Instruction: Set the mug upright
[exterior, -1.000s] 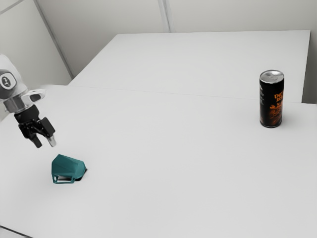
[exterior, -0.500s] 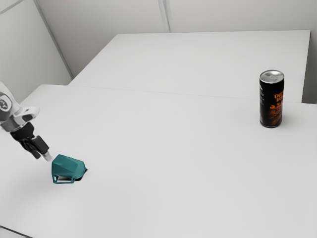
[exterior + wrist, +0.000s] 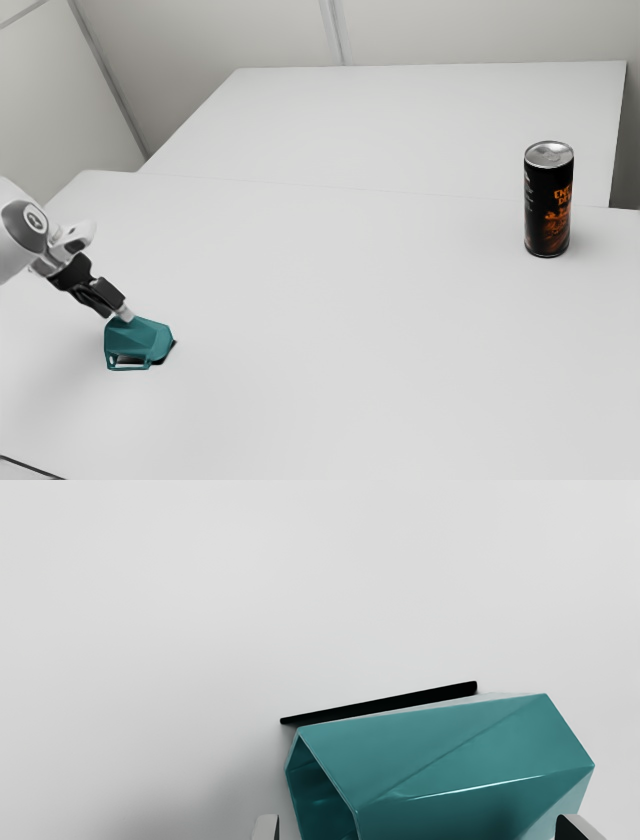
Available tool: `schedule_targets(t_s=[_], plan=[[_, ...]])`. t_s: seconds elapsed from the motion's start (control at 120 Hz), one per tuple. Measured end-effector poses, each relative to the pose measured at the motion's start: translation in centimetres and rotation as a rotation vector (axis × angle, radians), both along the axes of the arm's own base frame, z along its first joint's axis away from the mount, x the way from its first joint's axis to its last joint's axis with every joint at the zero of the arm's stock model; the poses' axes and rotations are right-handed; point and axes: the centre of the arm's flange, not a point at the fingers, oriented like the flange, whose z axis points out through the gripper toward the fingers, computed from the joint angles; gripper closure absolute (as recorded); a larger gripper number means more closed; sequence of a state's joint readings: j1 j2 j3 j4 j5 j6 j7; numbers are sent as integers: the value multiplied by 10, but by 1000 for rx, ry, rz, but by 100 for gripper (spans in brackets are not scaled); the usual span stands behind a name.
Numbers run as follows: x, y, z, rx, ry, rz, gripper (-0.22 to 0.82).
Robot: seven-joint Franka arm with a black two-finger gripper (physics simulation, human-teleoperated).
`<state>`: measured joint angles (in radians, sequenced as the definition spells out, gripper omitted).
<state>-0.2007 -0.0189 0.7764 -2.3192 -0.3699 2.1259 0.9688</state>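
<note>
Exterior view: gripper [image 3: 124, 316] at mug's [image 3: 140, 339] 11 o'clock, spread; mug lies sideways, long axis roughly finger-to-finger, mouth [image 3: 322, 795] toward one finger.

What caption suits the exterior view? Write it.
Open gripper at a faceted teal mug lying on its side, black-and-orange drink can standing well apart.

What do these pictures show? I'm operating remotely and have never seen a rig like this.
The machine is a robot arm with a two-fingered end effector. The exterior view comes from a camera at the arm's side; the arm enters from that view's left. The wrist view comes from a camera on the arm's hand, so its own fingertips show at the bottom edge. On the white table a teal mug lies on its side; well away from it, a dark can stands upright. The fingers are spread apart at the mug, and nothing is held.
</note>
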Motion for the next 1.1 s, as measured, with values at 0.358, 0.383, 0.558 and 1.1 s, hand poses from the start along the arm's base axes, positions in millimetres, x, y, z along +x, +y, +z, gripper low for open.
schedule_targets(t_s=[0.358,0.383,0.558,1.1], plan=[[-18,9,-9,-93,-30,21,0],[-20,11,-10,-100,-31,26,0],[-37,25,-15,-148,-36,67,0],[-45,24,-26,-279,-69,110,0]])
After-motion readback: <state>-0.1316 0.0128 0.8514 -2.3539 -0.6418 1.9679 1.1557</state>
